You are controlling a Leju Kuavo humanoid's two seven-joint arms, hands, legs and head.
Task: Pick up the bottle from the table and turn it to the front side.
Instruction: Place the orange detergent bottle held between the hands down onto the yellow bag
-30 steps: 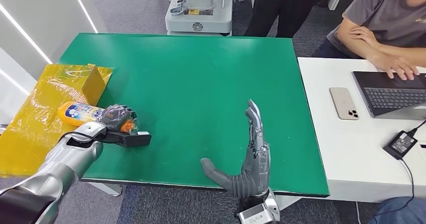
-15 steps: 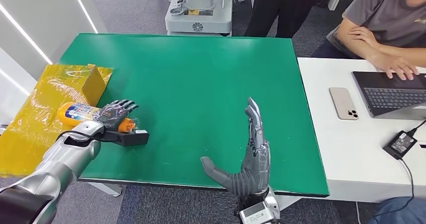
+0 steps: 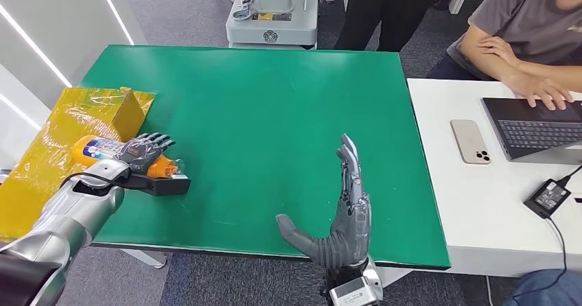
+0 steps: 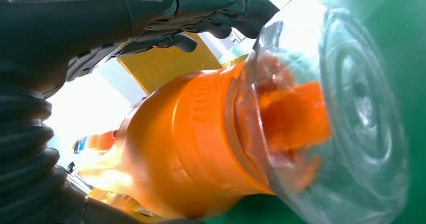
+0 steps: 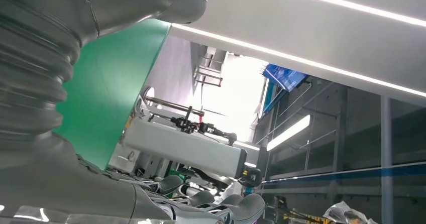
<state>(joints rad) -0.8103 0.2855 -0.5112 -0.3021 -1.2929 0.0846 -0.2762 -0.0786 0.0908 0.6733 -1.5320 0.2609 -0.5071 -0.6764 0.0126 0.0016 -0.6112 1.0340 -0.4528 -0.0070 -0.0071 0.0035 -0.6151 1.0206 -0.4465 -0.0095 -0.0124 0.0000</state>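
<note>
Left robot hand (image 3: 143, 149) lies over the bottle (image 3: 103, 149), fingers stretched out flat across its neck end rather than wrapped round it. Left wrist view: dark fingers (image 4: 211, 5) arch over the orange shoulder with daylight between them and the plastic. Whether the thumb presses from underneath I cannot tell, so a real hold is unconfirmed.

Bottle lies on its side at the green counter (image 3: 274, 107) edge, base over the yellow wrapped box (image 3: 75, 124), clear cap (image 4: 346, 118) pointing toward counter middle. Label partly visible near the box; which face is up is not readable.

Right robot hand (image 3: 343, 213) stands on edge well away from the bottle, near the counter's front rim, fingers straight and apart, thumb out, holding nothing.

Progress, as a judgement: bottle already gripped, now being let go. Drawing the hand away remains.

Hidden: bottle's middle under the fingers; thumb contact; label orientation. Person at a laptop (image 3: 532, 124) on the white table beside the counter's right side, away from the bottle.
</note>
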